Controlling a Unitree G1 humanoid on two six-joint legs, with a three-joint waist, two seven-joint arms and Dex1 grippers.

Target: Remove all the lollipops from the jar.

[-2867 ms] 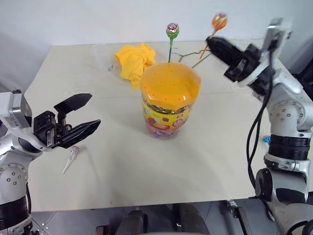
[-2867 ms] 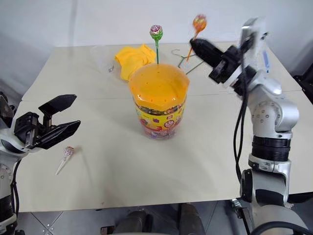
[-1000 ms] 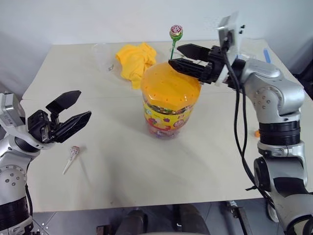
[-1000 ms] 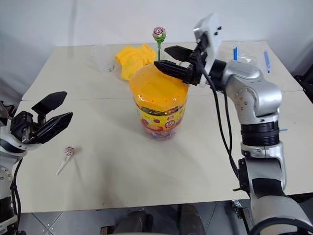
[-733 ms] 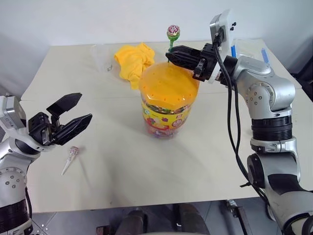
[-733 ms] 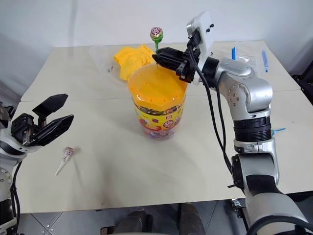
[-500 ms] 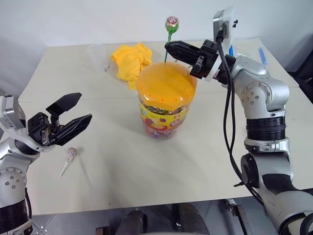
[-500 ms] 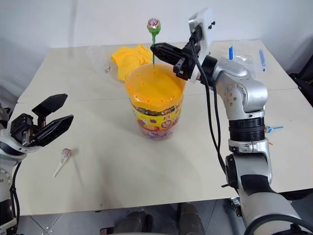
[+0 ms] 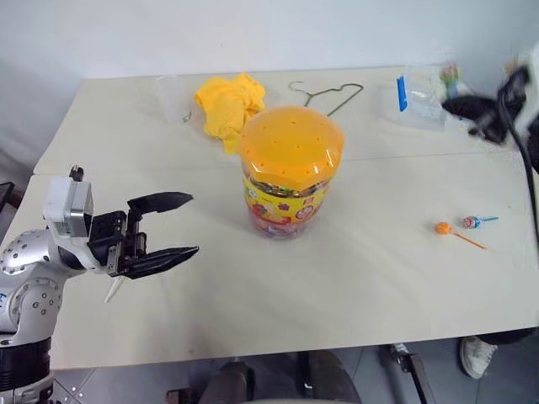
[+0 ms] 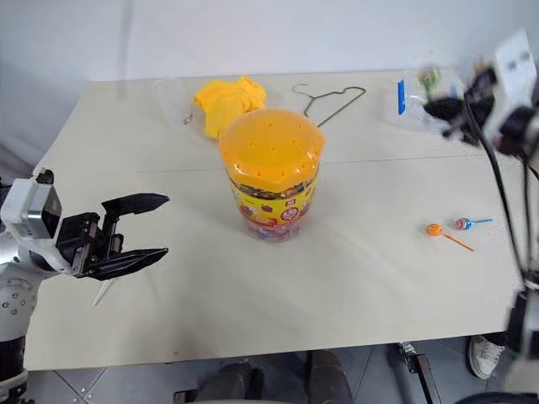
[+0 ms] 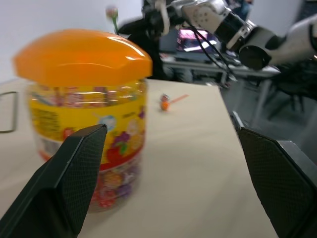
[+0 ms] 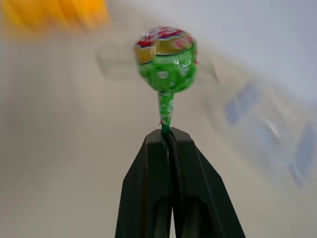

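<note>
- My right gripper (image 12: 168, 136) is clamped on the green lollipop (image 12: 166, 59), stick in line with the fingers, head outward, near the clear box (image 9: 421, 93).
- My left gripper (image 9: 173, 227) gapes beside the jar (image 9: 290, 168).
- Orange lollipop (image 9: 444, 229) and blue lollipop (image 9: 470, 222) lie flat on the table (image 9: 337, 278).

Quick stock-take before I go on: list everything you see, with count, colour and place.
jar: one, clear with orange lid, table centre.
lollipops: green one held by its stick; orange and blue lying on the table's right side; one partly hidden under the left fingers.
cloth: one, yellow, behind jar.
wire hanger: one, far side.
clear box: one, blue clips, far right.
clear cup: one, far left.
left gripper: black, open, left of the jar.
right gripper: black, shut on green lollipop.
</note>
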